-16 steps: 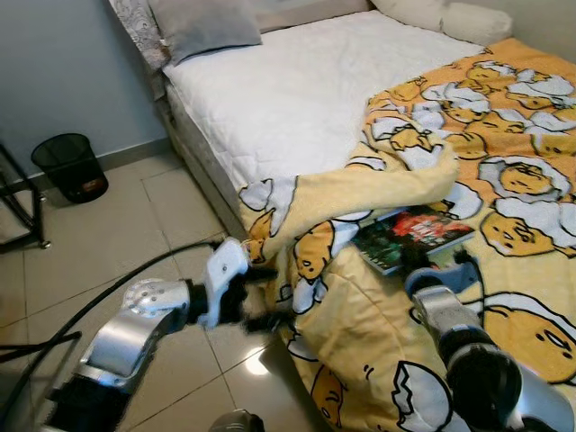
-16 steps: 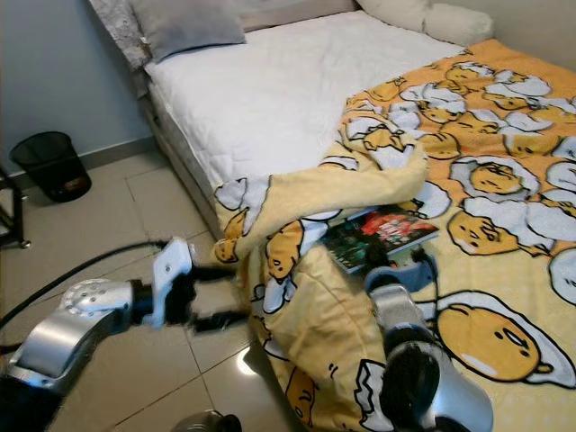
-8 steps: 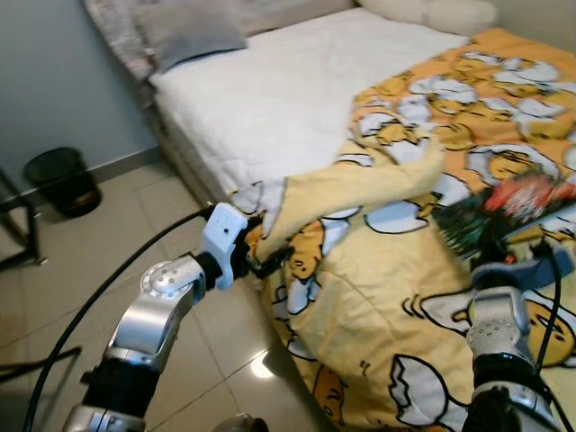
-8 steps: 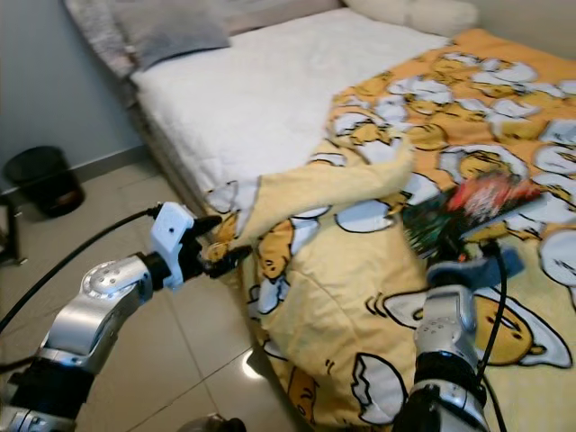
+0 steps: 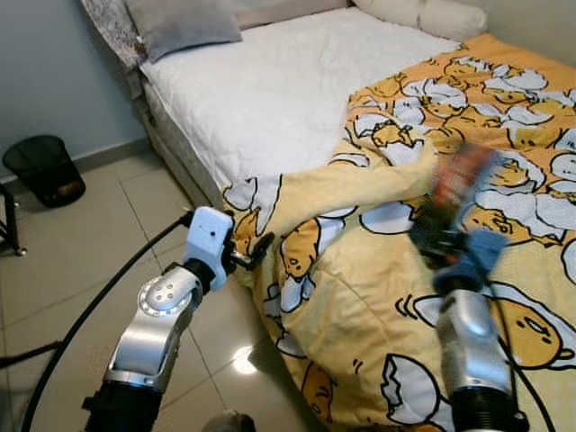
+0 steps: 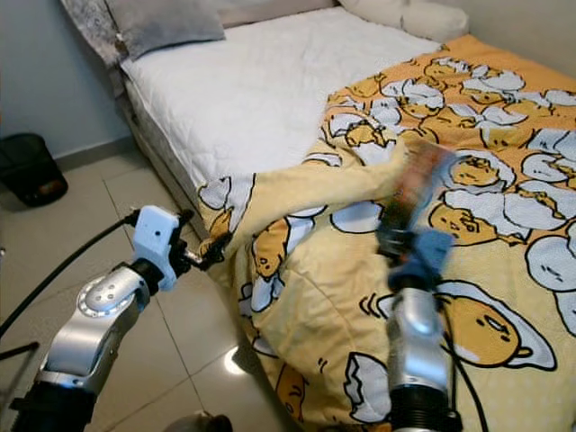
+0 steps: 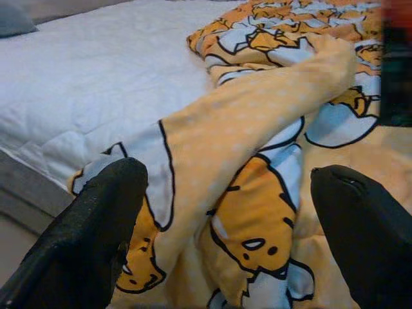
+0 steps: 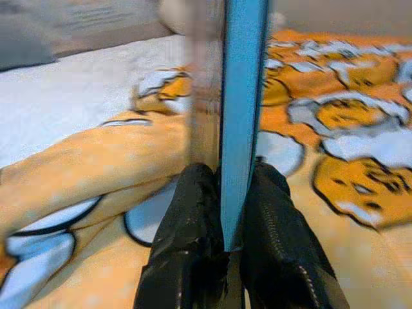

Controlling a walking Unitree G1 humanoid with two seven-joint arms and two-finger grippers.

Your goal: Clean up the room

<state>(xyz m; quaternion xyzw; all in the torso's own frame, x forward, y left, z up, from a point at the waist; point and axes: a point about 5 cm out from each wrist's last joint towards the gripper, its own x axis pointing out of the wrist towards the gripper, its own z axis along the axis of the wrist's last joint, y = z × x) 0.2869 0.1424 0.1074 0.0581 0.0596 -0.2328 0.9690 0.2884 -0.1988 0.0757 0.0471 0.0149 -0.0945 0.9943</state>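
Standing by the bed, I'd say the tidying is barely under way. Over at nine o'clock a black waste bin (image 5: 43,168) is sitting on the tiled floor (image 5: 81,252). The left gripper (image 5: 253,253) is hovering at the hanging edge of the yellow egg-print blanket (image 5: 360,297), its fingers (image 7: 96,238) spread wide with the fold between them, clamping nothing. Toward two o'clock the right gripper (image 5: 438,245) is pinching a book (image 5: 457,184) tight and holding it upright above the blanket. The blanket is lying bunched and spilling off the white mattress (image 5: 288,90), so, to my eye, the book needs a home and the bed needs straightening.
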